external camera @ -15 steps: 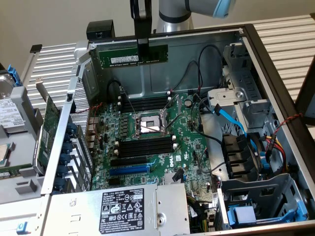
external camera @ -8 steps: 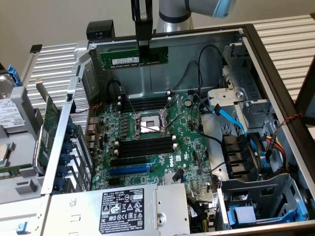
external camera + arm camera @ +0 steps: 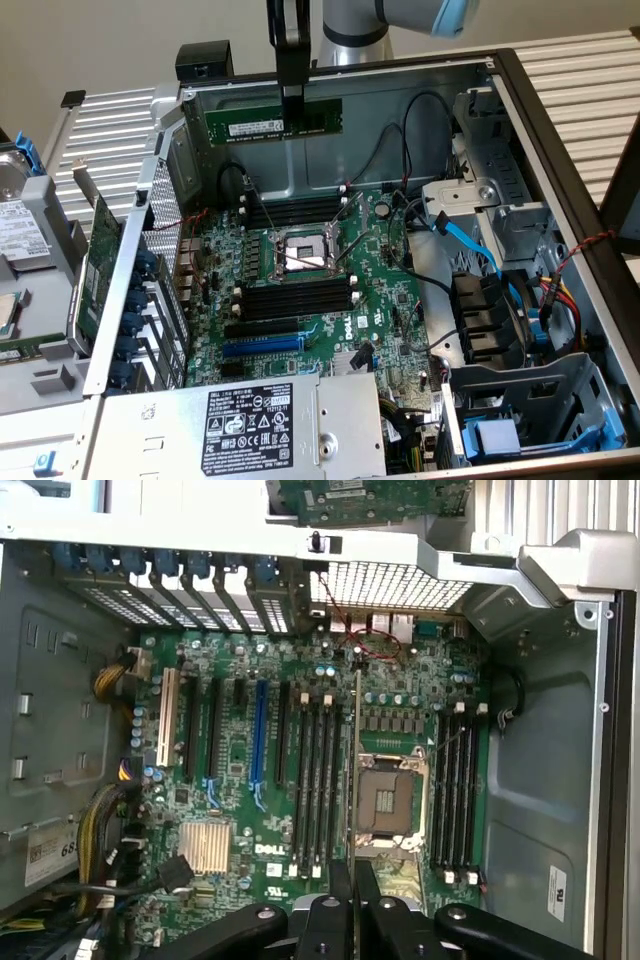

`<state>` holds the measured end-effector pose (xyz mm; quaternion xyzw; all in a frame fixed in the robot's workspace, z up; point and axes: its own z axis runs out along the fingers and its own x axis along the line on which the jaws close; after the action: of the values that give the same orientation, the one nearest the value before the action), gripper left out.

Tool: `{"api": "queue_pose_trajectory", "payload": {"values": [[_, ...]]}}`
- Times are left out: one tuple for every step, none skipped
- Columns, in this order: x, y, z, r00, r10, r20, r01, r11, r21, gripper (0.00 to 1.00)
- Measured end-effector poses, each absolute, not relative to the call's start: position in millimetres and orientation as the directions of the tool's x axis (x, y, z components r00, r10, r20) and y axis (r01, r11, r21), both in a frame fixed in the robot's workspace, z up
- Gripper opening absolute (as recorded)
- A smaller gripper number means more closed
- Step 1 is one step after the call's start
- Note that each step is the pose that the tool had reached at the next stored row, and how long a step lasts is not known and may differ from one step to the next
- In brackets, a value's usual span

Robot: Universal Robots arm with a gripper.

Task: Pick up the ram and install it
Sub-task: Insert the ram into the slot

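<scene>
"dell" is printed in white on the green motherboard (image 3: 240,780).

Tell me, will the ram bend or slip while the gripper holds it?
Probably stiff: the ram looks straight though the gripper pinches only near its middle. Likely light, since the board is thin. Pushed at one end, it might pivot in that narrow grip.

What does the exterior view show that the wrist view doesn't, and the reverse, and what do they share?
Exterior: the ram showing its labelled flat face, held by the gripper above the motherboard, plus the power supply with its label. Wrist: the ram edge-on as a thin line, and a silver heatsink. Both: the motherboard, CPU socket and black memory slots.
</scene>
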<state>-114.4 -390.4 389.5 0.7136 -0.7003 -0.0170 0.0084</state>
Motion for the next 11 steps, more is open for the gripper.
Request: {"api": "queue_pose_trajectory", "payload": {"values": [[-114.4, -390.3, 387.8, 0.018, -1.000, -0.013, -0.999, -0.019, 0.036, 0.13], [-114.4, -390.3, 386.0, 0.019, -1.000, -0.014, -0.999, -0.019, 0.036, 0.13], [-114.4, -390.4, 384.3, 0.019, -1.000, -0.015, -0.999, -0.019, 0.036, 0.13], [-114.4, -390.4, 382.4, 0.019, -1.000, -0.016, -0.999, -0.019, 0.036, 0.13], [-114.4, -390.4, 380.6, 0.018, -1.000, -0.016, -0.999, -0.019, 0.036, 0.13], [-114.4, -390.4, 378.8, 0.018, -1.000, -0.018, -0.999, -0.019, 0.036, 0.13], [-114.4, -390.3, 376.9, 0.018, -1.000, -0.019, -0.999, -0.019, 0.036, 0.13], [-114.3, -390.4, 375.1, 0.017, -1.000, -0.020, -0.999, -0.018, 0.036, 0.13], [-114.3, -390.4, 373.4, 0.017, -1.000, -0.022, -0.999, -0.018, 0.036, 0.13], [-114.3, -390.4, 371.6, 0.016, -1.000, -0.024, -0.999, -0.017, 0.036, 0.13], [-114.3, -390.3, 369.6, 0.015, -1.000, -0.026, -0.999, -0.016, 0.036, 0.13]]}}
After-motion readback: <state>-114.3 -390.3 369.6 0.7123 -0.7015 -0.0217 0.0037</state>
